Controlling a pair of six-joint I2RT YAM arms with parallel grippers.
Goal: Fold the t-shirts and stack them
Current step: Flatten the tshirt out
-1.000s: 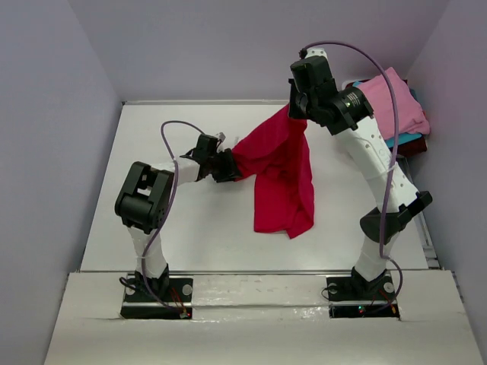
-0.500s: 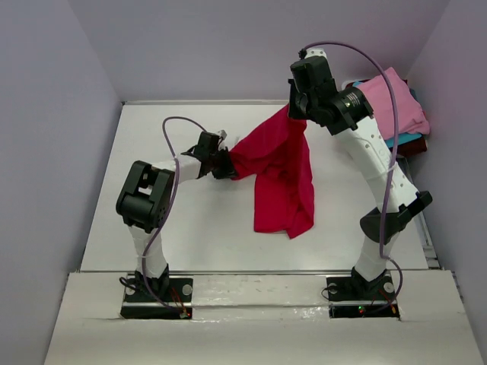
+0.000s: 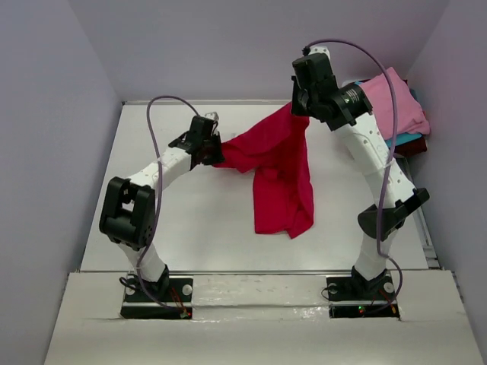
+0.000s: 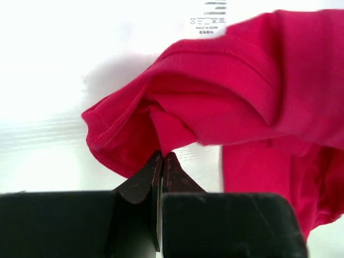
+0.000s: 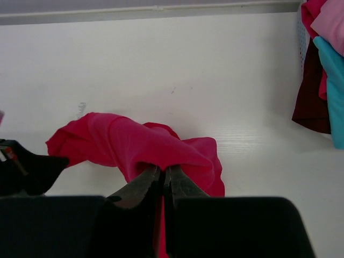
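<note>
A crimson-red t-shirt [image 3: 278, 171] hangs stretched between both arms above the white table [image 3: 190, 220], its lower part trailing down toward the near side. My left gripper [image 3: 215, 148] is shut on the shirt's left edge; in the left wrist view the gripper [image 4: 163, 155] pinches a fold of the red t-shirt [image 4: 242, 97]. My right gripper [image 3: 302, 110] is raised at the back and shut on the shirt's upper right part. Seen from the right wrist, that gripper [image 5: 163, 169] has the red t-shirt [image 5: 134, 142] draped over its tips.
A pile of other t-shirts sits at the back right: a light pink one [image 3: 396, 103] on top, with teal-blue [image 3: 402, 140] and dark maroon [image 3: 415, 148] beneath. The right wrist view shows the same pile [image 5: 322, 64]. Grey walls enclose the table on three sides.
My left gripper closed on the shirt's left edge, then rose and moved toward the back left, drawing the cloth out sideways. The right gripper stayed almost still.
</note>
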